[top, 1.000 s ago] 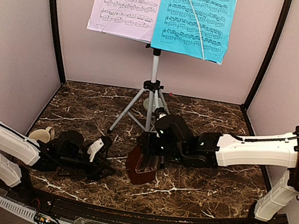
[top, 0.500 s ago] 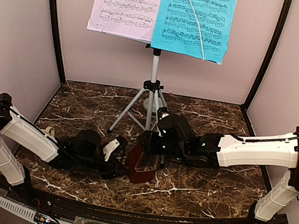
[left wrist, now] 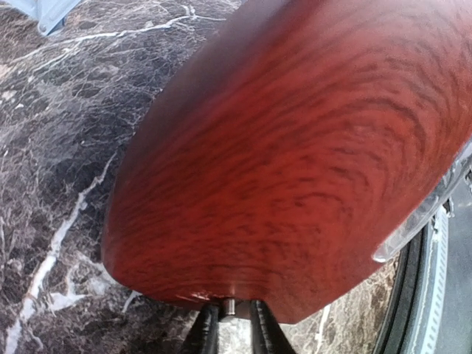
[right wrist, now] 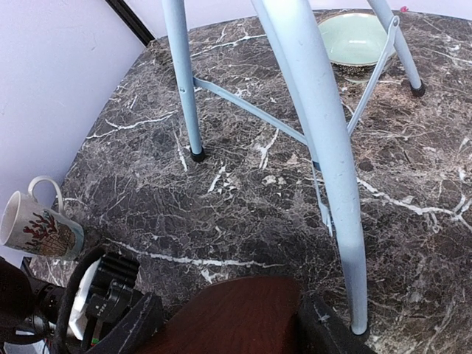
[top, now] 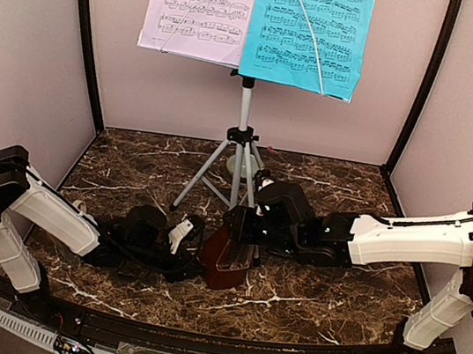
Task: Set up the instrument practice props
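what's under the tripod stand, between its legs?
A pale-green bowl sits on the marble table between the music stand legs. A brace crosses its right side; in the top view the post hides most of it.

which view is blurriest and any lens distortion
left wrist: metronome fills the frame, too close, its grain soft; right wrist: sharp, though the stand leg bows from the wide lens; top external: crisp, evenly lit.
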